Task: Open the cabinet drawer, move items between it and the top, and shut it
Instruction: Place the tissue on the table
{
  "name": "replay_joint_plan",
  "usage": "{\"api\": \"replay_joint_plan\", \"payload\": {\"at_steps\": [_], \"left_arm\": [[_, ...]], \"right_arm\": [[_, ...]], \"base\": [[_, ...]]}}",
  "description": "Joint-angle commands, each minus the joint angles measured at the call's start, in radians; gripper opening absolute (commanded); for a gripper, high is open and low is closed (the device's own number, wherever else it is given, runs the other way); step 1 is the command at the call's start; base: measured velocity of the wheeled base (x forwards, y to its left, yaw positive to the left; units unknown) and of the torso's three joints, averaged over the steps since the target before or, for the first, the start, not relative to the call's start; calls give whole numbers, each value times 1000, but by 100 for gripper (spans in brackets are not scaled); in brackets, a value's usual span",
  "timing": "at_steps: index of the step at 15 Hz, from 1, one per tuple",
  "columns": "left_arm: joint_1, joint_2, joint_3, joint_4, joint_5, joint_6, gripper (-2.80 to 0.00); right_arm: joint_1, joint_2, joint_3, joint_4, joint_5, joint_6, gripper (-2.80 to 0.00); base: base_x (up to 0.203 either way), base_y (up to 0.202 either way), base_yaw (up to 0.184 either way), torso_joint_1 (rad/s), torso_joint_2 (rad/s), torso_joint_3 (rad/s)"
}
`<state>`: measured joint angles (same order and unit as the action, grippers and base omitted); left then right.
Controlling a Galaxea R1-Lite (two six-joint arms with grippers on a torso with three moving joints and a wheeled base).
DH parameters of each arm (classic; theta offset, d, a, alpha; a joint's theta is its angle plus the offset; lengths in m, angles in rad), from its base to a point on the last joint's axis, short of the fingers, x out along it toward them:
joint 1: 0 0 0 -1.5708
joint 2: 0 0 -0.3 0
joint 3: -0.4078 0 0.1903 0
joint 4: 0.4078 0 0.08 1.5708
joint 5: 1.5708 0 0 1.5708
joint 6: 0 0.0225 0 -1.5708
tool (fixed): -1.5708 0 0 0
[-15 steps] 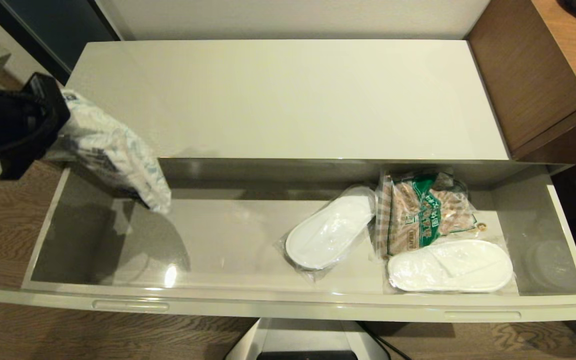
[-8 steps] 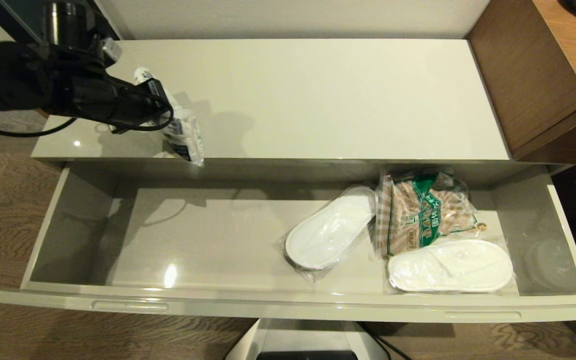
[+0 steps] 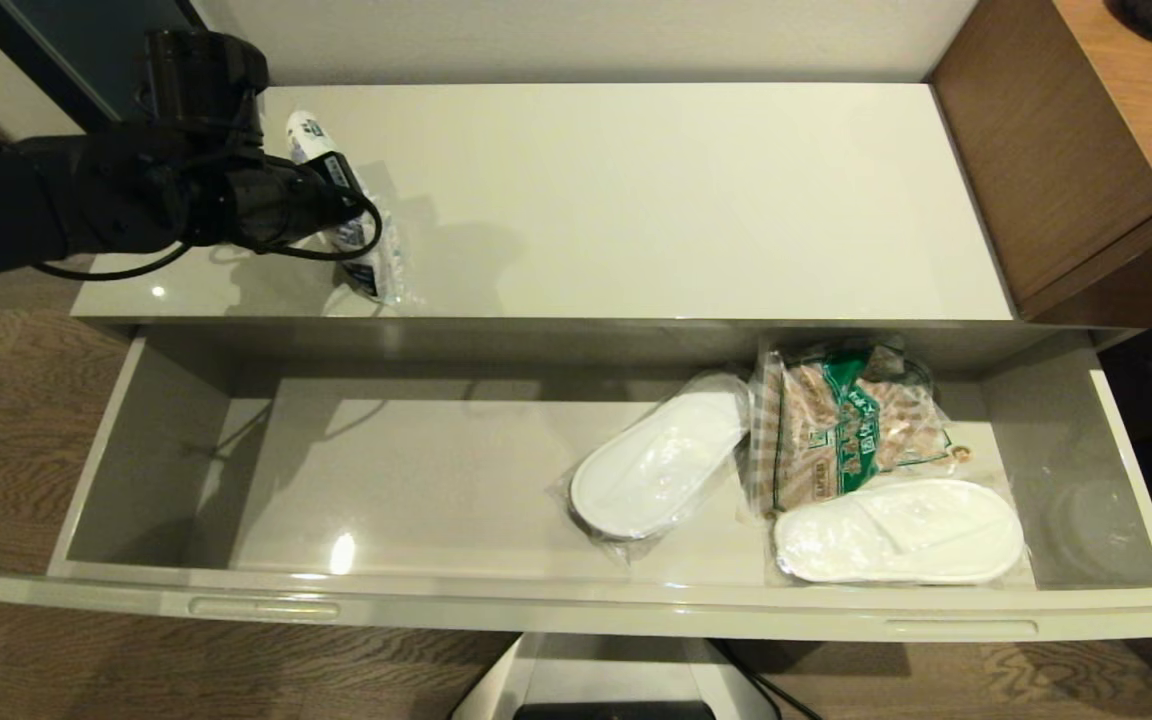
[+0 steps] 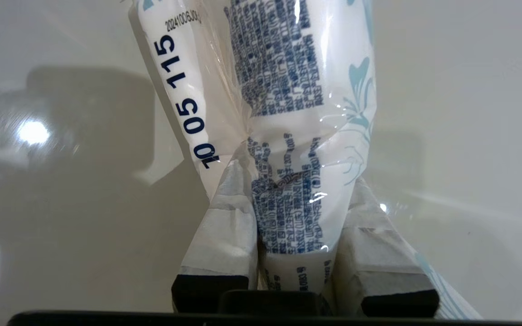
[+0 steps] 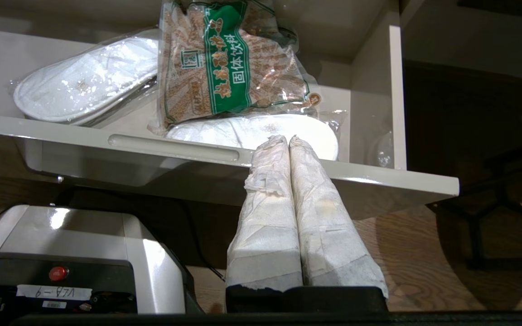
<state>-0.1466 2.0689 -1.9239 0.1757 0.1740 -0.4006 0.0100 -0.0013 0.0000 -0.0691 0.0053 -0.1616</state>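
The wide drawer stands pulled fully out below the cream-beige top. My left gripper is over the top's left end, shut on the small white packet with blue print, whose lower end touches or nearly touches the top. In the left wrist view the packet is pinched between the taped fingers. The clear bag with green print lies in the drawer's right part. My right gripper is shut and empty, parked below the drawer's front edge, out of the head view.
Two white slippers in clear wrap lie in the drawer, one left of the bag and one in front of it. Brown wooden furniture adjoins the top's right end. The robot's base sits under the drawer.
My left arm swung the packet from over the drawer's left end up onto the top's left end, then lowered it a little toward the surface.
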Motion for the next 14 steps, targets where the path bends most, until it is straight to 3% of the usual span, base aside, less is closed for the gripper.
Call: {"api": "replay_joint_plan", "payload": {"at_steps": [1, 2, 3, 4, 11, 14], "left_arm": [[-1, -69, 0, 30, -1, -10, -280], [-1, -78, 0, 46, -2, -14, -280], [-2, -98, 0, 83, -1, -14, -53], [-4, -101, 0, 102, 1, -15, 0], [-4, -69, 0, 61, 17, -6, 0], [-6, -68, -4, -18, -6, -3, 0]], "right_arm": [[1, -11, 2, -1, 1, -1, -280], [1, -11, 2, -1, 1, -1, -280], [1, -11, 2, -1, 1, -1, -280], [1, -11, 2, 0, 1, -1, -280], [1, -11, 2, 0, 1, -1, -280], [1, -11, 2, 0, 1, -1, -280]], "base": [[0, 0, 0, 0, 0, 0], [0, 0, 0, 0, 0, 0], [0, 0, 0, 0, 0, 0], [0, 0, 0, 0, 0, 0], [0, 0, 0, 0, 0, 0], [0, 0, 0, 0, 0, 0]]}}
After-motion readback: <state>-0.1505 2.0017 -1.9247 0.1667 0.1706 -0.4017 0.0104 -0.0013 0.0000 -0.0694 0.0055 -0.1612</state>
